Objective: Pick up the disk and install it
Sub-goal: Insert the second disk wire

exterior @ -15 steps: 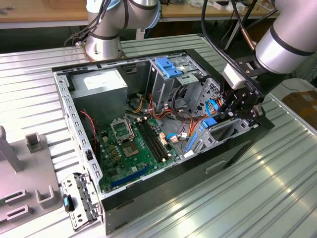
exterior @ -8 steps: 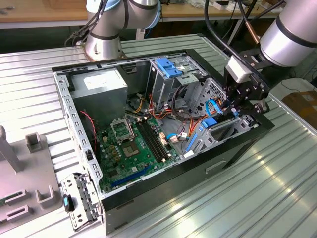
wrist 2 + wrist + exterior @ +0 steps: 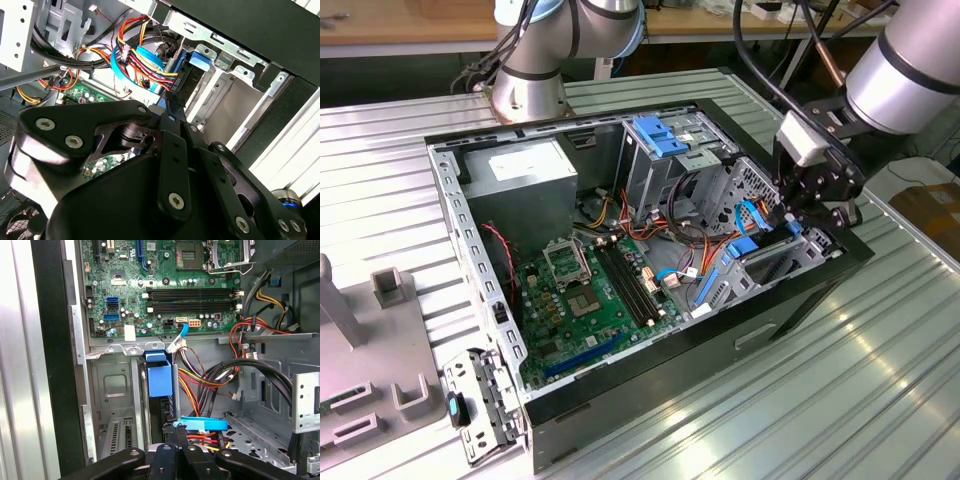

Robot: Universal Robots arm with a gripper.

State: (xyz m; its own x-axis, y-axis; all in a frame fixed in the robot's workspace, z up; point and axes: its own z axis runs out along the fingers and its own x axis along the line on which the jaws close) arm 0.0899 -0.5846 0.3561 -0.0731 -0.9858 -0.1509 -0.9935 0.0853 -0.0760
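Black jointed end effector [image 3: 175, 437] clamped on slim blue-railed disk [image 3: 161, 377], ribbed metal table [image 3: 880, 340]

The arm [image 3: 905, 65] reaches in from the exterior view's right, wrist bent downward. Its black claw [image 3: 817, 205] points down, and in both wrist views its fingers [image 3: 172, 452] sit pressed close together.
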